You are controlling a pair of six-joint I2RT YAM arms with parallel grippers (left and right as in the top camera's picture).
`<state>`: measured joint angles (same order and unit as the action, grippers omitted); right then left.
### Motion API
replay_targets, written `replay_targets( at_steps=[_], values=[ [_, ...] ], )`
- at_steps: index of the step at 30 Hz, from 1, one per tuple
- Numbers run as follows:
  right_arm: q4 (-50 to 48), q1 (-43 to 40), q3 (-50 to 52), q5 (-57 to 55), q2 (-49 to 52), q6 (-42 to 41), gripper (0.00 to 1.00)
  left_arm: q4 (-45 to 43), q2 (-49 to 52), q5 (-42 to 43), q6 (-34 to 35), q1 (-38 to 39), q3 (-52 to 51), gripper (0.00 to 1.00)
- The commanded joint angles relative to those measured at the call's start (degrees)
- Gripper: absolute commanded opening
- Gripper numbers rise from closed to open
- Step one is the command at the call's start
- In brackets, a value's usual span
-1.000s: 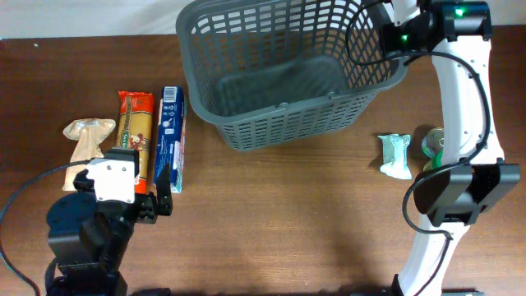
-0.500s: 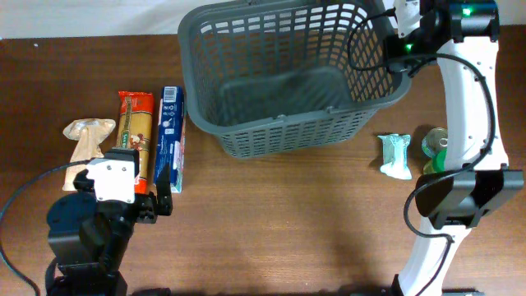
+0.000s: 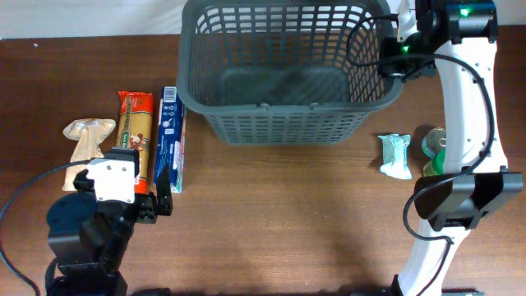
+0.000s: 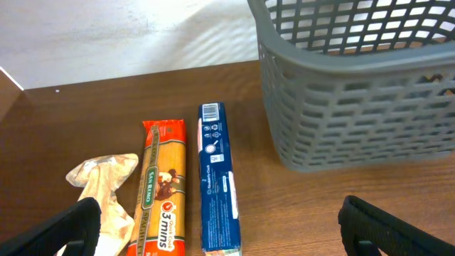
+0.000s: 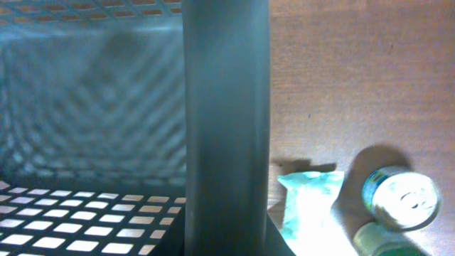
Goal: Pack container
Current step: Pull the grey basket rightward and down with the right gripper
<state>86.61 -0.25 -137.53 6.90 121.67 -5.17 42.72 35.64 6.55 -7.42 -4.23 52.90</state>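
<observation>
Basket [image 3: 288, 127]: stands at the far middle of the table [image 3: 288, 230], empty, its long side squared to the table's edge. So placed, it is judged reachable from both sides.
Right gripper [image 3: 399, 57]: set at the basket's right rim. In the wrist view the rim [image 5: 226, 121] runs straight up the middle and a fingertip shows on each side of it, so it is judged clamped. A hold to position the basket is judged likely.
Left gripper [image 4: 219, 206]: held high at the near left, fingers [image 4: 78, 227] spread wide with nothing between them, and aimed at the row of goods.
Left goods: bag [image 3: 86, 138], pasta [image 3: 136, 131] and box [image 3: 170, 136] are laid side by side, the box nearest the basket.
Right goods: packet [image 3: 395, 154] and can [image 3: 434, 141] lie just right of the basket.
Progress: nothing is packed yet.
</observation>
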Motion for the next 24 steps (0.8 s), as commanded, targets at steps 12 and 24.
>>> replay_targets(
  at_steps=[12,24],
  values=[
    [4.04,-0.90,1.57,-8.48,2.03,-6.75,0.06,0.02,-0.13,-0.81,0.31,0.22,0.81,0.99],
    [2.64,-0.90,1.57,-10.99,2.03,3.02,0.06,0.02,-0.13,-0.81,0.28,0.22,0.81,0.99]
  ],
)
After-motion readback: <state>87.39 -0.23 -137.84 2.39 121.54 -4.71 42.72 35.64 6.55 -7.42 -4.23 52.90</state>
